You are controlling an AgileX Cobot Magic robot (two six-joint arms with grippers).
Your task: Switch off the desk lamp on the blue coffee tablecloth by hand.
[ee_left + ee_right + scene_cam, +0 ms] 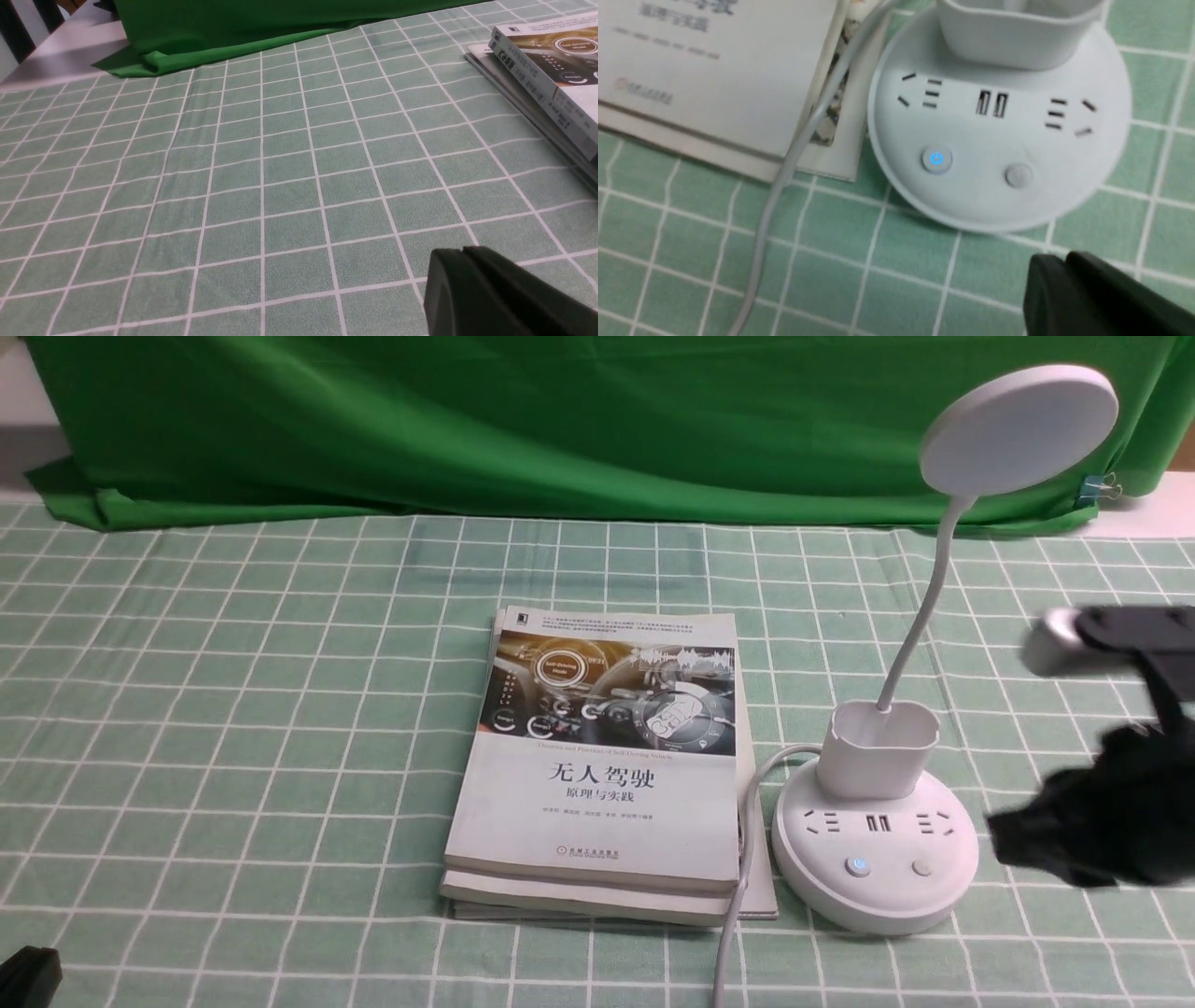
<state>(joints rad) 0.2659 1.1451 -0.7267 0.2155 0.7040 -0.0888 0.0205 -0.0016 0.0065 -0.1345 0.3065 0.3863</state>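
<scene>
Your desk lamp (pixel 878 756) is standing on the blue coffee tablecloth (pixel 233 709), which is looking more pale green than blue and is covering the surface. The lamp's round head (pixel 1018 429) is leaning up and to the right of its base. Your right gripper (pixel 1062 270) is hanging just to the right of the lamp base, apart from it, with a strip of cloth showing between them. Its jaws are sitting pressed together with nothing between them. In the wrist view they are lying nearest the plain button (pixel 1018 175); the power button (pixel 937 158), on the far side of it, is glowing blue. The front view is blurring this arm.

A stack of books (pixel 597 775) is lying just left of the lamp base, and the lamp's cord (pixel 742 859) is running between the two. Your left gripper (pixel 460 266) is resting well to the left of the lamp, its jaws also together and holding nothing.
</scene>
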